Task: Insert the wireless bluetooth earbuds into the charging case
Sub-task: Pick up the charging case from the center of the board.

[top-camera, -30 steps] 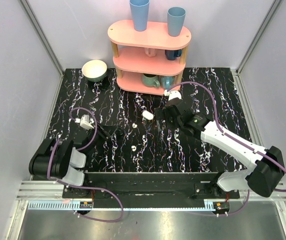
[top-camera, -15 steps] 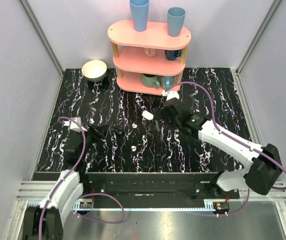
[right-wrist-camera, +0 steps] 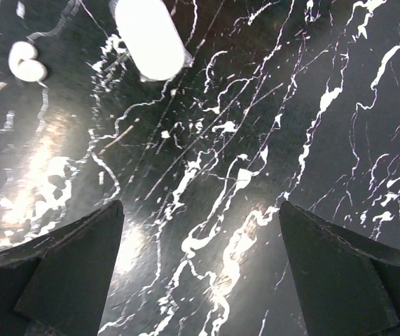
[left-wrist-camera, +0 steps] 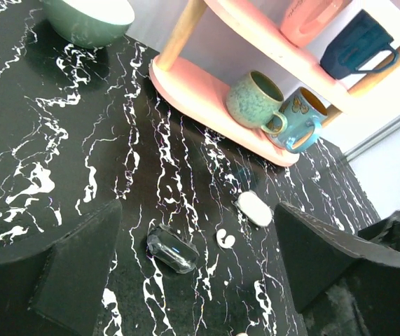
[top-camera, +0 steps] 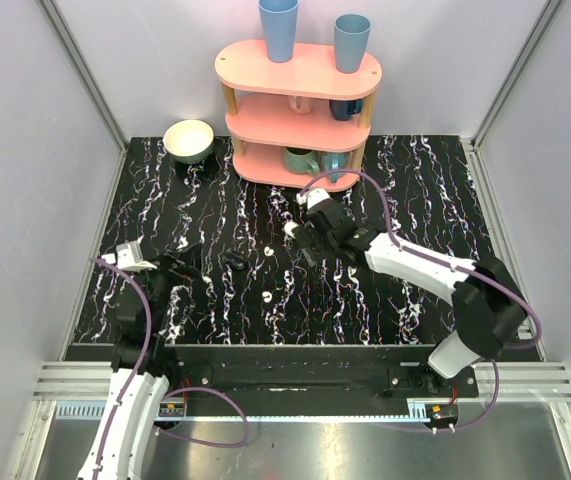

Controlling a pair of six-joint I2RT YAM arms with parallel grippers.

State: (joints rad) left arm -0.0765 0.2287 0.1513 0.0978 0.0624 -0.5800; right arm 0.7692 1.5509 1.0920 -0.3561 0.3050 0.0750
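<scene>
**Both tools wide open, case and buds loose on the surface**

The charging case (top-camera: 291, 229) lies flat on the black marbled surface (top-camera: 405, 200), out in front of the pink shelf (top-camera: 300, 115). The right tool (right-wrist-camera: 201, 204) is right beside it with its fingers spread wide and nothing between them. In the right wrist view the case is a smooth white oval up past the left finger, not in the gap.

One earbud (top-camera: 267, 251) lies near the case but not touching it. The other earbud (top-camera: 267, 296) is on its own, closer to the arm bases.

The left tool (left-wrist-camera: 198, 210) is also spread apart and holding nothing. Just ahead of it is a clear glassy lump (left-wrist-camera: 174, 250) (no idea what it is), with the first earbud just beside that and the case a little beyond. A green bowl (top-camera: 188, 140) sits at the back left, beside the shelf.
</scene>
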